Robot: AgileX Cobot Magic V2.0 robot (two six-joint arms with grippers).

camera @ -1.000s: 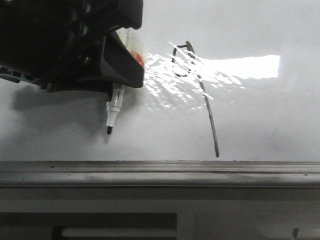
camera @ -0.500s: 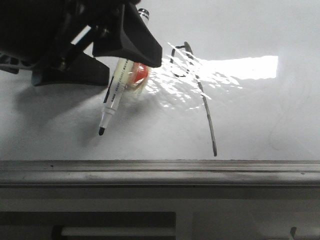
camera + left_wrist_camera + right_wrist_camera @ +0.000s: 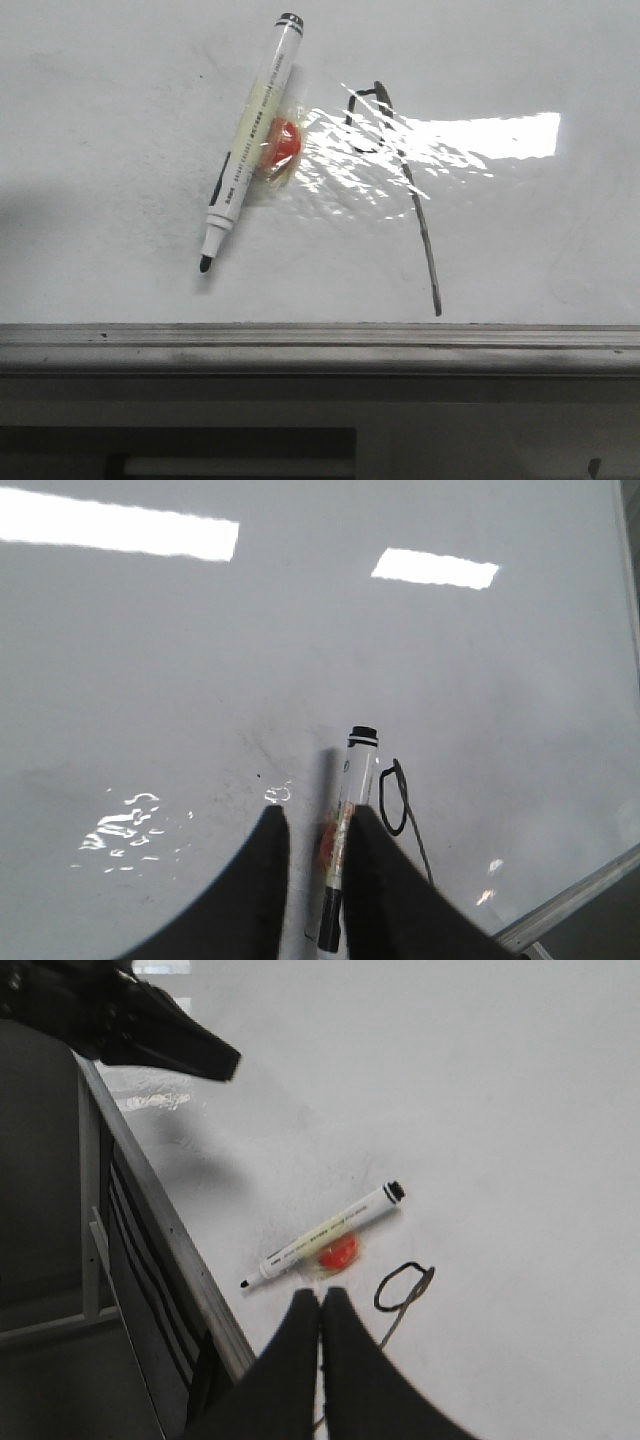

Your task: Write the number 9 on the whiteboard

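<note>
The number 9 is drawn in black on the whiteboard, a small loop above a long slanted tail; it also shows in the left wrist view and the right wrist view. A white marker with its black tip uncapped lies flat on the board just left of the 9, with a red blob stuck to its barrel. My left gripper is open above the marker and does not hold it. My right gripper is shut and empty, above the board near the 9 and the marker.
A grey metal edge rail runs along the board's near side, with a dark slotted frame below it. Bright glare lies over the loop of the 9. The left arm shows as a dark shape in the right wrist view.
My left gripper has let go of the marker and moved up out of the front view. The marker now lies flat on the board.
</note>
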